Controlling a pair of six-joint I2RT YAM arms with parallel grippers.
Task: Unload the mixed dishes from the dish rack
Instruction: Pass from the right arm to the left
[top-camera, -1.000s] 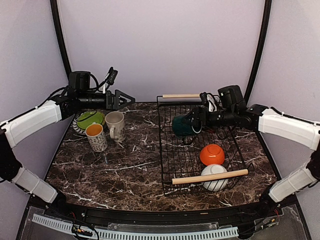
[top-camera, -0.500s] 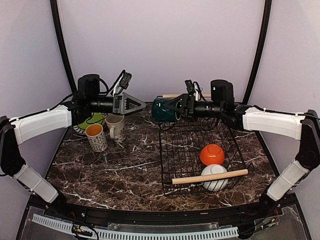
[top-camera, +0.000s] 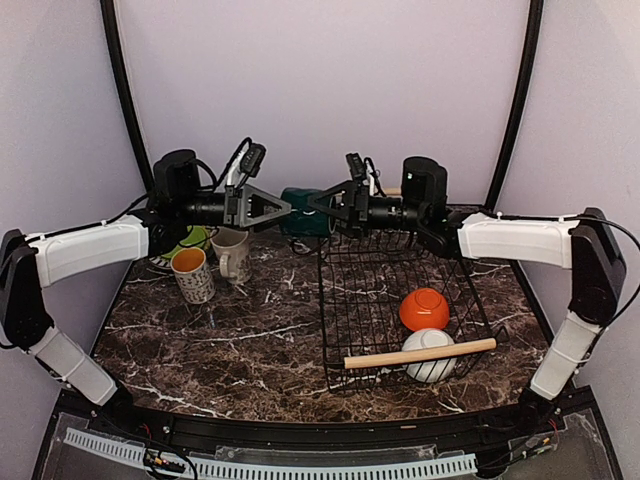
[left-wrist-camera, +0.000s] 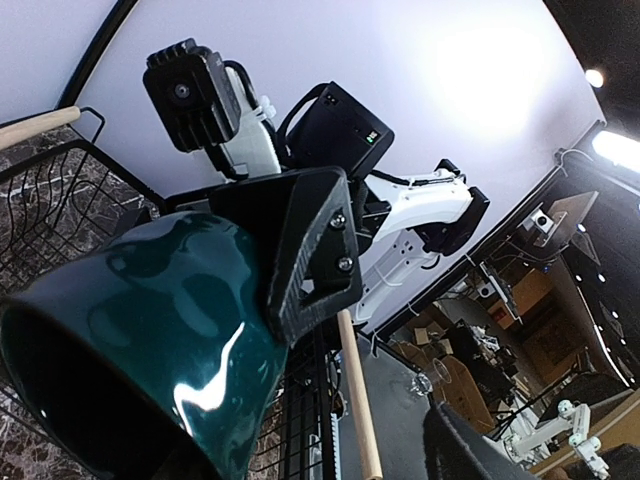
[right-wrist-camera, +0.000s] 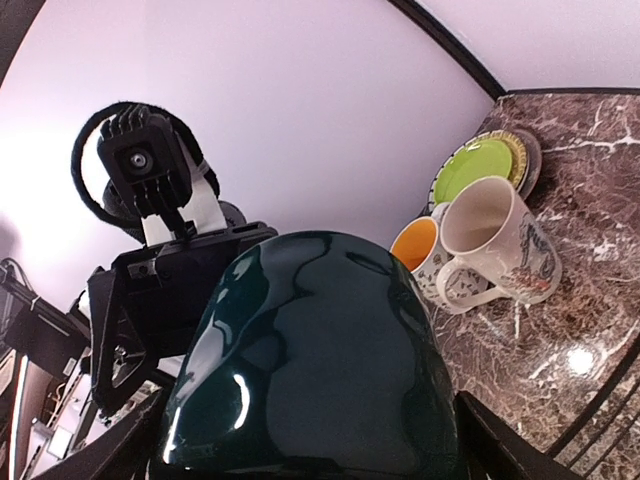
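Top external view had the right gripper (top-camera: 322, 205) closed on the small dark green cup (top-camera: 300, 214), its fingers gripping the cup around the outside of its body and carrying it on its side in the air. The cup hung at about 12 o'clock over the table (top-camera: 250, 340), just outside the dish rack's (top-camera: 372, 300) 9 o'clock side.

Facing it from 9 o'clock, the left gripper (top-camera: 270, 208) stood spread wide, its fingertips at the cup's free end. Whether they touched it I could not tell. It looked like a handover about to be made.

Around 10 o'clock on the table stood the cream mug (top-camera: 232, 252) and the patterned white mug with orange inside (top-camera: 192, 272), close together. Beyond them lay the lime-green plate (top-camera: 192, 238), stacked on the grey-and-white radial-patterned plate (right-wrist-camera: 527, 152).

By my reckoning, four dishes were already out and the cup was on its way. Inside the rack, toward 5 o'clock, the orange bowl (top-camera: 424, 309) and the white bowl (top-camera: 430, 358) were left to unload.
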